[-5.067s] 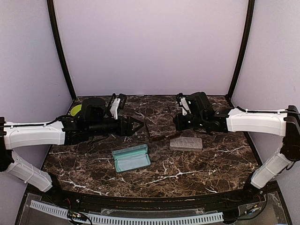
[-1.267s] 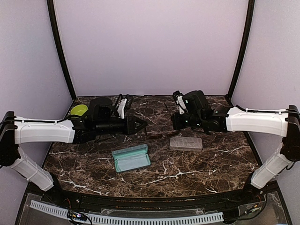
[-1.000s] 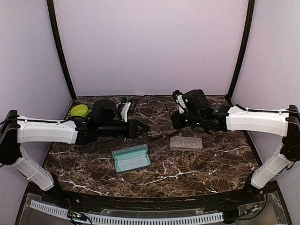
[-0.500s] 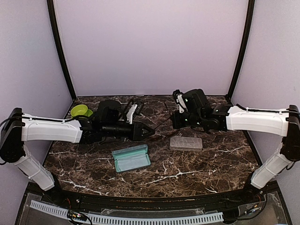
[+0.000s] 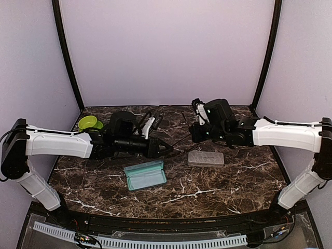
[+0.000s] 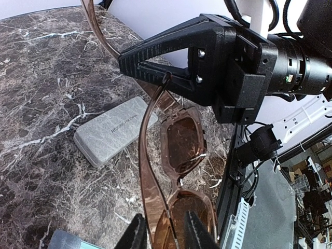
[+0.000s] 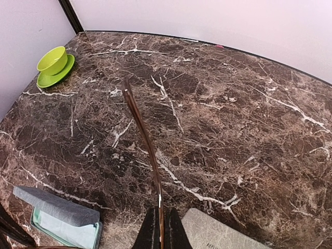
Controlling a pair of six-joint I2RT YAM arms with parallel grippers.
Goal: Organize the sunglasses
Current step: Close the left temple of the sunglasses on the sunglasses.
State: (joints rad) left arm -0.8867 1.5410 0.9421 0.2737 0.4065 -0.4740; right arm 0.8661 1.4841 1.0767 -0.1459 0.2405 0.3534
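The sunglasses with dark reddish-brown lenses (image 6: 181, 137) hang in the air between my two grippers, above the table. My left gripper (image 6: 165, 233) is part open at the near lens and frame. My right gripper (image 7: 161, 228) is shut on one thin brown temple arm (image 7: 141, 129), which sticks out ahead of it. In the left wrist view the right gripper (image 6: 171, 72) pinches that temple partway along. In the top view the left gripper (image 5: 167, 149) and right gripper (image 5: 193, 136) face each other, with the sunglasses (image 5: 180, 141) between them. The purple-tinted pair is out of view.
An open blue-grey case (image 5: 145, 175) with a light-blue cloth (image 7: 67, 231) inside lies in front of the left gripper. A closed beige case (image 5: 206, 158) lies below the right gripper. A green bowl on a saucer (image 5: 89, 122) stands at the back left.
My left arm has moved to the right, toward the sunglasses in the right gripper. The right gripper has stayed near the same spot and still grips the temple arm.
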